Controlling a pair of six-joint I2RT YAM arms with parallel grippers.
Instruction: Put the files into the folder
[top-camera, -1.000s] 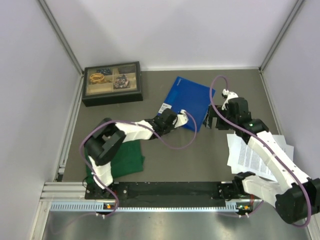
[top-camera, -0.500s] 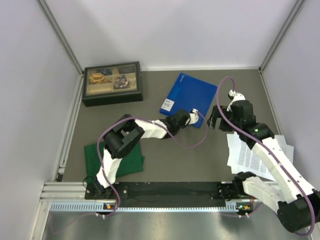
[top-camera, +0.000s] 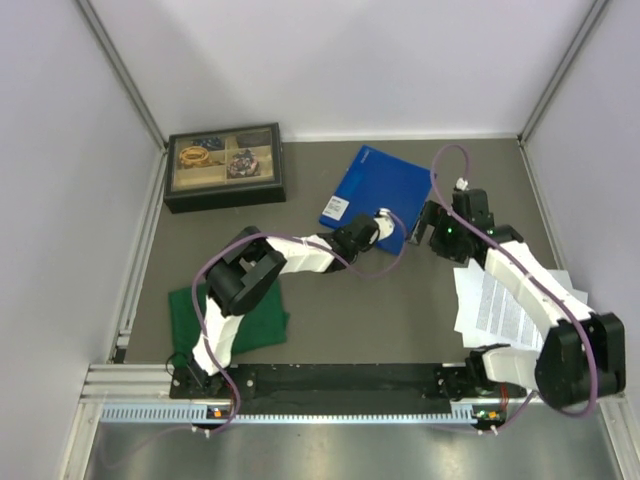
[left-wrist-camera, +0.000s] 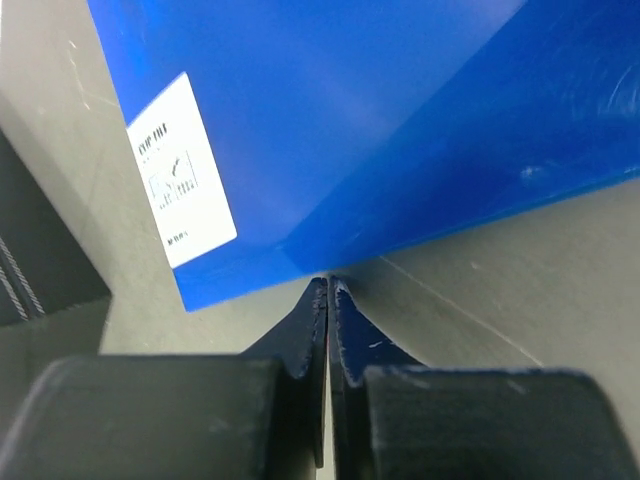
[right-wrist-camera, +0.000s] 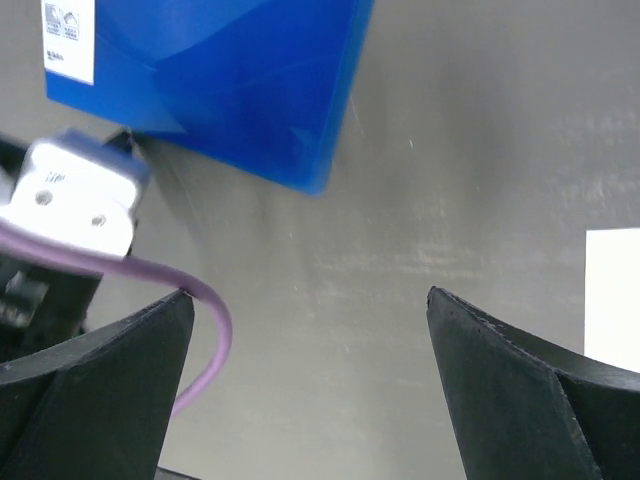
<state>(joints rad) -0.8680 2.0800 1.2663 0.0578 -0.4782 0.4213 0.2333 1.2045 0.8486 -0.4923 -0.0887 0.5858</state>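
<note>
A blue folder (top-camera: 385, 185) lies flat toward the back of the grey bench (top-camera: 400, 320). The left end effector (left-wrist-camera: 328, 288), fingers pressed together, touches the folder's near edge. The right end effector (right-wrist-camera: 310, 300) hangs wide open beside the folder's corner. White printed files (top-camera: 487, 318) lie well to the right.

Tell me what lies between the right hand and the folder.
Right wrist view: bare table, except the left hand and its purple cable beside the folder.
</note>
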